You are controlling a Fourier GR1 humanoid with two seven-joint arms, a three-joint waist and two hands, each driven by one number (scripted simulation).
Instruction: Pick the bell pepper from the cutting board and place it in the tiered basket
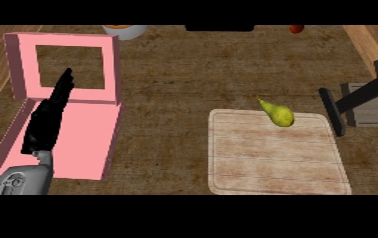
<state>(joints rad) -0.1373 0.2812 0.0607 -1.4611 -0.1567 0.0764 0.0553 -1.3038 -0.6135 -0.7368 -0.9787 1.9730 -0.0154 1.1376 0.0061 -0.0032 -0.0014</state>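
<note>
**A:** Start with the hand. Where does it show?

**B:** The left hand is at the left of the frame, black, rising from a grey forearm in the lower left corner. Its fingers are straight and close together, pointing up and slightly right, and they hold nothing.

**A:** What lies under it?

**B:** A pink tiered basket. Its upper part, in the upper left, is a square frame through which the counter shows; its lower part is a flat pink tray running down toward the forearm. The hand appears over the tray, with the fingertips reaching up into the frame's opening. I cannot tell whether it touches the pink surface.

**A:** And the thing to be picked?

**B:** On the cutting board, a pale wooden slab at the lower right, there is one yellow-green, pear-shaped item with a thin stem pointing up and left. It sits at the board's top edge, well apart from the hand. By its look it is a pear rather than a bell pepper.

**A:** Anything else?

**B:** A dark bar and a grey crate-like object at the right edge, just beside the board. Along the top edge, a white bowl and a small red object. All rest on the brown wooden counter.
</note>
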